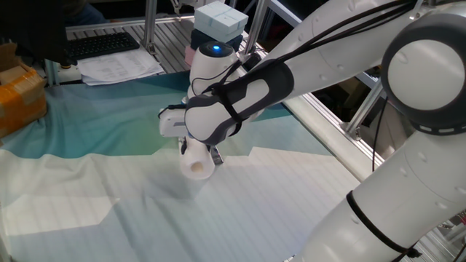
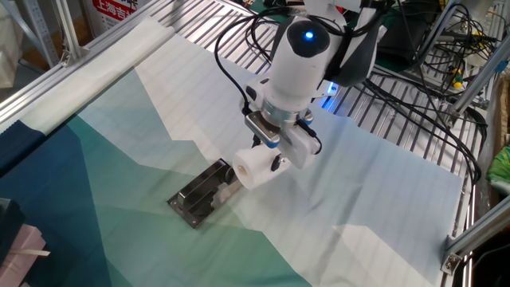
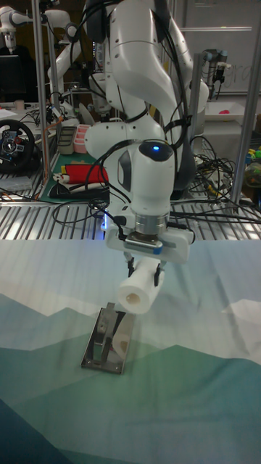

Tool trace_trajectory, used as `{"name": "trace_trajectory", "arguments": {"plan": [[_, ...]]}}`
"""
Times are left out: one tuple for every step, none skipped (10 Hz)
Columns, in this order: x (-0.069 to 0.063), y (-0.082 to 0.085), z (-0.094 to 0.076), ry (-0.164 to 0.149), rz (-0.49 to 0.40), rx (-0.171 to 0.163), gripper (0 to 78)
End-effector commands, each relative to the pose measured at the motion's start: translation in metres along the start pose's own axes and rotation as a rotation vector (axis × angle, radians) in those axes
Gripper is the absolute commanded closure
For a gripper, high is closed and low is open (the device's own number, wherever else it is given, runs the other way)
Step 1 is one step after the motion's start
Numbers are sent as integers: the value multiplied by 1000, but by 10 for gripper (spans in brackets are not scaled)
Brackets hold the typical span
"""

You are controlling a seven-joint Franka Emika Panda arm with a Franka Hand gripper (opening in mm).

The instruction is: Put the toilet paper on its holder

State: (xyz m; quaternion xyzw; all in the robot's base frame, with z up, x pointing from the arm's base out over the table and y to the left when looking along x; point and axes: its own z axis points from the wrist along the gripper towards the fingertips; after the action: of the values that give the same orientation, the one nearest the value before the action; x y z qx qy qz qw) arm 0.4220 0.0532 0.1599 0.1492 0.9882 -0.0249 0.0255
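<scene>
The toilet paper [image 2: 252,168] is a white roll held tilted in the air, its hollow end facing down and forward [image 3: 135,293]. My gripper [image 2: 272,158] is shut on the roll's upper part. The holder [image 2: 196,199], a grey metal plate with a bar, lies on the cloth just below and left of the roll. In the tall fixed view the holder [image 3: 96,351] sits under the roll's lower end, with a pale shape on it. In one fixed view the roll [image 1: 196,164] and my gripper [image 1: 199,150] hide most of the holder.
A green, blue and white cloth [image 2: 119,159] covers the table. A keyboard [image 1: 102,44], papers [image 1: 120,67] and an orange box [image 1: 18,98] lie at the far side. Aluminium rails [image 2: 48,76] and cables [image 2: 414,88] border the table.
</scene>
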Motion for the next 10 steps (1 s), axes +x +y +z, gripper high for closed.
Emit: {"name": "trace_trajectory", "arguments": {"plan": [[-1, -5, 1, -6, -10, 0, 763], [-2, -9, 0, -7, -17, 2, 763], [-2, -10, -1, -7, -17, 4, 763], [-2, -12, -1, -7, -22, 4, 763], [-2, -14, -1, -7, -28, 5, 763], [-3, -16, -1, -7, -34, 6, 763], [-3, -17, -1, -7, -37, 6, 763], [-4, -20, -1, -9, -46, 6, 763], [-4, -22, -1, -9, -51, 6, 763], [-4, -23, -1, -9, -53, 6, 763]]}}
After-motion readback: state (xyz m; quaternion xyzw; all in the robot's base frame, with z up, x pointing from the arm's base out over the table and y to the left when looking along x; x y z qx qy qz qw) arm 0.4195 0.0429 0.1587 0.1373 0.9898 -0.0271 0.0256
